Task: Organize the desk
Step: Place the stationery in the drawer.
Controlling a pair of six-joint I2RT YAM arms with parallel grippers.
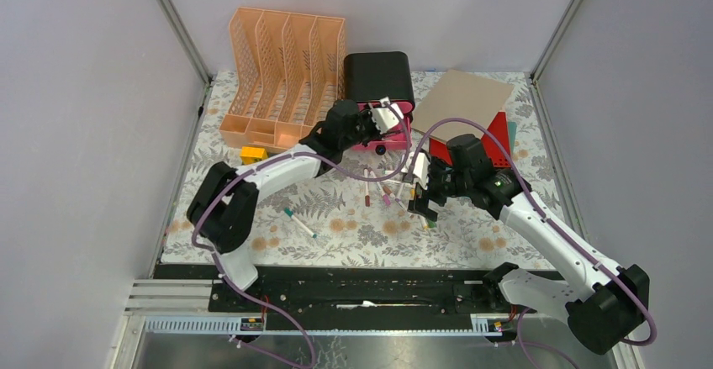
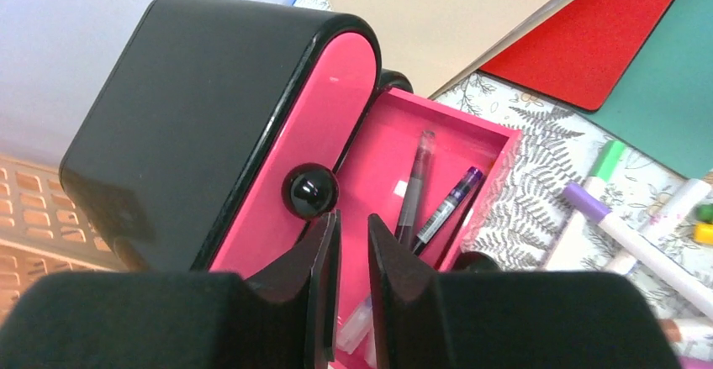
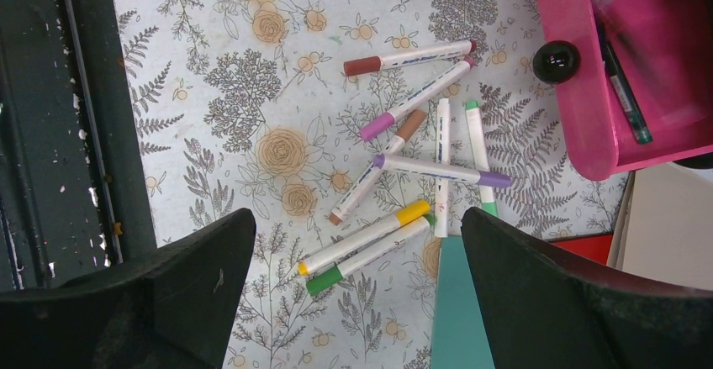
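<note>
The desk (image 1: 252,243) has a fern-and-flower cloth. Several felt markers (image 1: 382,186) lie loose at its middle; they also show in the right wrist view (image 3: 420,167). My right gripper (image 1: 420,197) hangs open and empty above them (image 3: 357,218), over a yellow marker (image 3: 361,234) and a green marker (image 3: 366,257). My left gripper (image 1: 388,121) is over the open pink drawer (image 2: 471,138) of the black drawer box (image 1: 378,76). Its jaws (image 2: 353,218) stand a pen's width apart with nothing between them. Two dark pens (image 2: 412,192) lie in the drawer.
An orange file rack (image 1: 282,66) stands at the back left with a yellow block (image 1: 252,154) in front of it. A tan folder (image 1: 467,96), a red folder (image 1: 502,138) and a teal sheet (image 3: 458,310) lie at the back right. One teal-capped marker (image 1: 298,222) lies apart at the left.
</note>
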